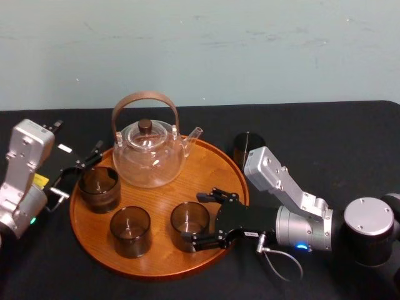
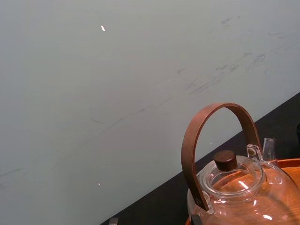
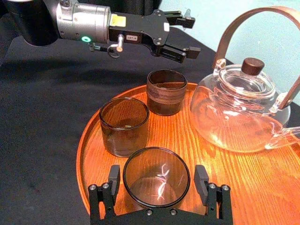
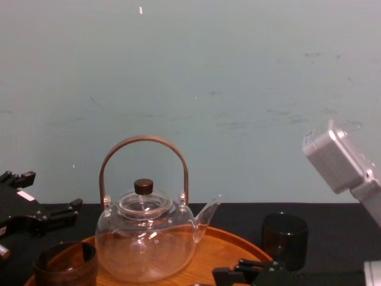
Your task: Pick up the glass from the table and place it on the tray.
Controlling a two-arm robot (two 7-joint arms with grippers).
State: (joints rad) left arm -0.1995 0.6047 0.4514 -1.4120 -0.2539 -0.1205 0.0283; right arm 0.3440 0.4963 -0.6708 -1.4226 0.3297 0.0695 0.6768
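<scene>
At the tray's five o'clock, the right pincer sits wide astride the glass, which stands on the wood. Over at nine o'clock, the left pincer hangs wide open by the rim.

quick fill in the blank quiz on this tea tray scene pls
The tray holds a teapot and ___ glasses.
The right pincer has its fingers ___ on either side of a glass on the tray.
One more glass stands off the tray, on the ___.
The left pincer hangs open at the tray's ___ side.
Missing words: three; open; table; left.
</scene>
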